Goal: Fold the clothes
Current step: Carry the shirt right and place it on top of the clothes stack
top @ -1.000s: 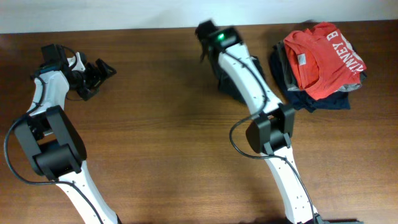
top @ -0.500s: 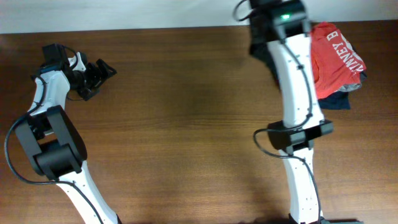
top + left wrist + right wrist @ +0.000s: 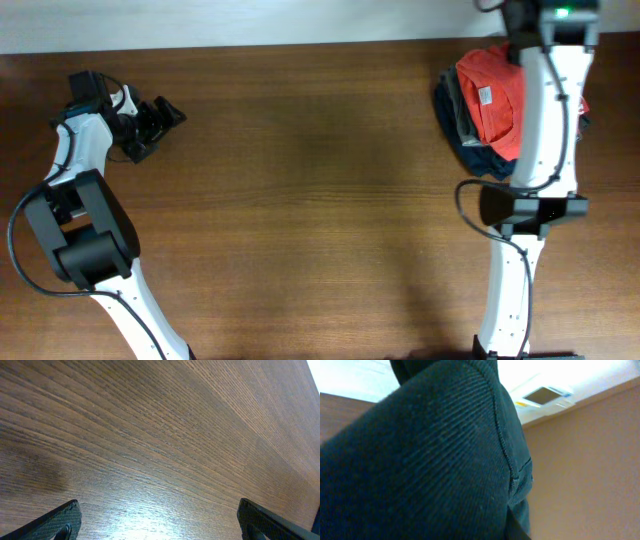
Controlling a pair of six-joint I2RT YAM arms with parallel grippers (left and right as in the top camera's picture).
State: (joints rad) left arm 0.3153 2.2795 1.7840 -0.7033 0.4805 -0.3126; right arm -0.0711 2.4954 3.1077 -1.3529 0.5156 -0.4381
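- The black T-shirt (image 3: 420, 460) is right up against the right wrist camera. Its dark ribbed cloth and one seam fill a little over half the view. A bit of ceiling (image 3: 350, 380) shows behind it.
- The right claw (image 3: 515, 12) is at the far edge of the tabletop (image 3: 300, 200), at about 1 o'clock from the middle. It is nearly closed, and the cloth covers most of its fingers. I think it may be holding the shirt up, but that is a guess.
- The right arm (image 3: 545, 110) reaches out over a pile of other clothes. On top is a red-orange shirt (image 3: 490, 100), with a grey garment (image 3: 462, 115) and a navy garment (image 3: 480, 160) under it. Those are not the ones to fold.
- The left claw (image 3: 160, 118) is far off at 10 o'clock. It is open wide, with nothing in it and bare wood below.
- From the left claw, the shirt lies far away at 3 o'clock. The right arm is much nearer.
- The shirt is all bunched up, so I cannot tell which way its long side runs. I think it has to come down flat onto the bare middle before any fold can start.
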